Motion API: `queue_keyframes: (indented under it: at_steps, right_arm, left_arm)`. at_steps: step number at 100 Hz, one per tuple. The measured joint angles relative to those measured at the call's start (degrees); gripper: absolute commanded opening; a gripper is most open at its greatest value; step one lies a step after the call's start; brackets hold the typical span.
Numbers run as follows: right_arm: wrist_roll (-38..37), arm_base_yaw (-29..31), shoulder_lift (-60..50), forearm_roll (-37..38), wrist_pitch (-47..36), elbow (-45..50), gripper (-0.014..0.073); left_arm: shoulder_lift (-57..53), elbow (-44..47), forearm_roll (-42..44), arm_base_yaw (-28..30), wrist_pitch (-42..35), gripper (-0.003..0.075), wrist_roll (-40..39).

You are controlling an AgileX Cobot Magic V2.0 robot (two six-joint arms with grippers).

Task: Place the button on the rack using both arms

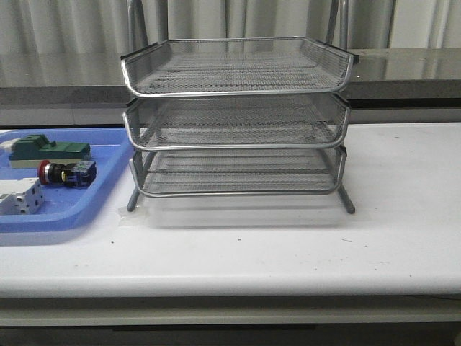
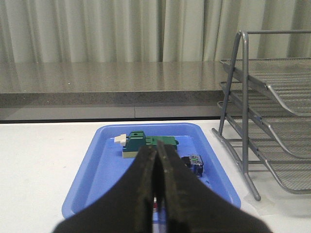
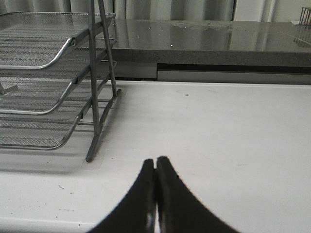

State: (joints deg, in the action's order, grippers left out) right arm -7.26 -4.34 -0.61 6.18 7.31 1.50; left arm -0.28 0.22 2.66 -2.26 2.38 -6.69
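Button [image 1: 63,173], red mushroom cap on black body: lying in blue plastic tray [image 1: 108,205] left of three-tier silver wire-mesh rack [image 1: 236,119]. My left gripper [image 2: 156,174] and right gripper [image 3: 155,179]: both clenched, empty. Step: pickup not begun; next, left fingers must part over button.

Item count: one rack [image 1: 236,119] with three mesh tiers; one blue tray [image 1: 94,205]; one button [image 1: 63,173]; one green block [image 1: 45,149]; one white-grey terminal block [image 1: 20,197]; two hands, left [image 2: 156,167] and right [image 3: 155,177].

The button [image 1: 63,173] lies in the tray [image 1: 108,209] left of the rack [image 1: 238,119], which stands on the table [image 1: 288,252].
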Motion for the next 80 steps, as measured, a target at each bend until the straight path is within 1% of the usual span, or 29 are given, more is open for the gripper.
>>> queue_keyframes:
  at_steps: [68, 80]
  right_arm:
    - [0.0, 0.0, 0.0, 0.0, 0.0, 0.0, -0.0099]
    - [0.0, 0.0, 0.0, 0.0, -1.67, 0.0, -0.0099]
  left_arm:
    - [0.0, 0.0, 0.0, 0.0, 0.0, -0.002, 0.0]
    - [0.0, 0.0, 0.0, 0.0, 0.0, -0.002, 0.0]
